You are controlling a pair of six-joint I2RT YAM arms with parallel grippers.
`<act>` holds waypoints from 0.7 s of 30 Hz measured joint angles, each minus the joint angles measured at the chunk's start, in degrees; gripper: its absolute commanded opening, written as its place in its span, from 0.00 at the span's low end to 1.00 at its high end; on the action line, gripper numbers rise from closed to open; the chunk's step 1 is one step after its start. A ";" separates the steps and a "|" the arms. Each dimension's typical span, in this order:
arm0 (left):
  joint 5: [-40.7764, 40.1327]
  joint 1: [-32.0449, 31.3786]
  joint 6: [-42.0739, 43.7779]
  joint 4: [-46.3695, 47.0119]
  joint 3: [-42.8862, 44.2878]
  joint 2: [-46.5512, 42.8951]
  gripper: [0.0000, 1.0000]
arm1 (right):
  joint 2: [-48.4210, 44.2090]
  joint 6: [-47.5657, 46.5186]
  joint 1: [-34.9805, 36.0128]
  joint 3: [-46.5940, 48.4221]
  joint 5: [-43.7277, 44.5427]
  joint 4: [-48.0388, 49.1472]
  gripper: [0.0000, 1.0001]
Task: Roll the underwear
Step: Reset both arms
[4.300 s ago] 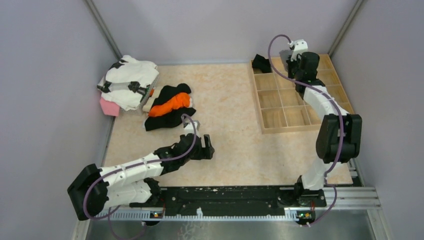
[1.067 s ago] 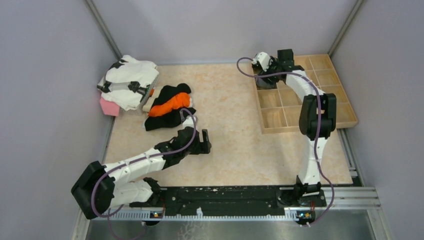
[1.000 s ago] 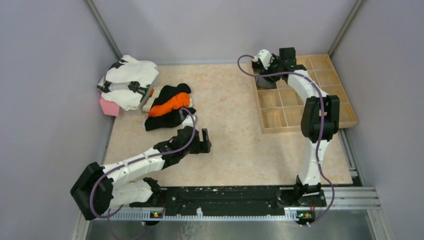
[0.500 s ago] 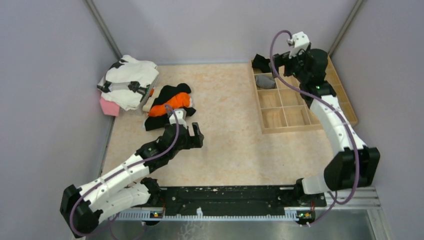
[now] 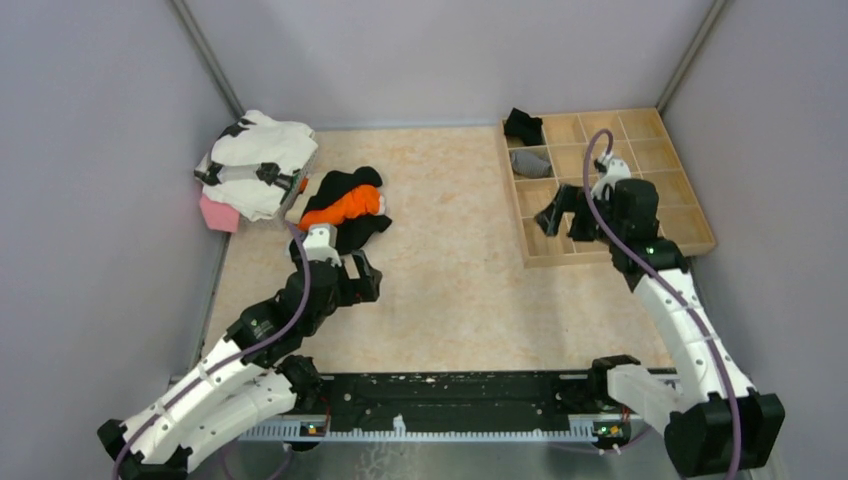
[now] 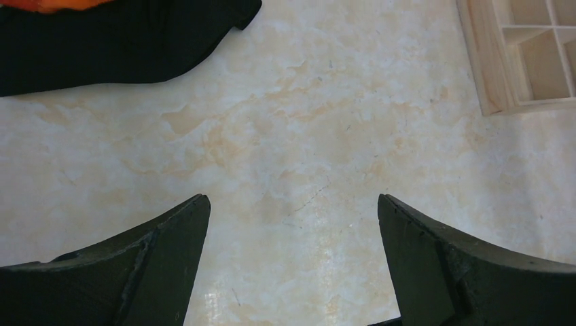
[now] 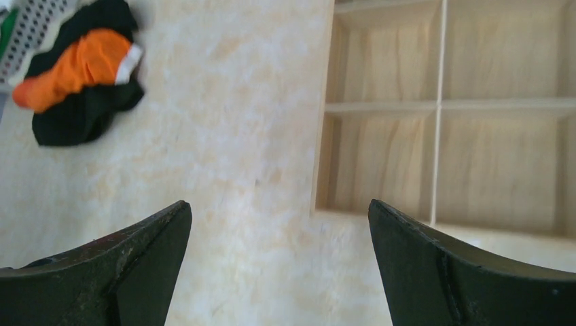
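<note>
A plain black underwear [image 5: 522, 125] sits bunched in the far-left compartment of the wooden tray [image 5: 694, 222]. A grey underwear [image 5: 529, 162] lies in the compartment just in front of it. My right gripper [image 5: 562, 224] hangs open and empty over the tray's near-left corner, well short of both garments. In the right wrist view the right gripper [image 7: 278, 204] has its fingers spread above bare table and the tray's edge [image 7: 322, 163]. My left gripper [image 5: 362, 280] is open and empty over the table, just in front of a black and orange garment pile [image 5: 344, 210]. The left gripper [image 6: 291, 200] holds nothing.
A heap of white and black clothes [image 5: 256, 158] and a pink item [image 5: 218, 214] lie at the far left against the wall. The black cloth [image 6: 109, 47] of the pile fills the top left of the left wrist view. Grey walls enclose three sides.
The right gripper let go of the grey underwear in the tray and drew back to the tray's near-left corner. The left arm swung left, closer to the black and orange pile.
</note>
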 measured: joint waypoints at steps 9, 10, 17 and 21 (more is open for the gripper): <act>-1.22 0.00 5.01 -2.51 5.62 -2.40 0.99 | -18.67 4.96 0.00 -10.01 -2.14 -9.77 0.99; -1.57 0.00 5.25 -2.71 5.62 -2.54 0.99 | -20.20 4.83 0.00 -10.01 -1.25 -10.34 0.99; -5.11 0.00 5.31 -4.39 5.62 -3.34 0.99 | -26.53 3.21 0.00 -10.62 3.76 -10.49 0.99; -6.71 0.00 4.68 -5.62 5.62 -6.14 0.99 | -29.68 1.77 0.00 -12.00 4.20 -9.92 0.99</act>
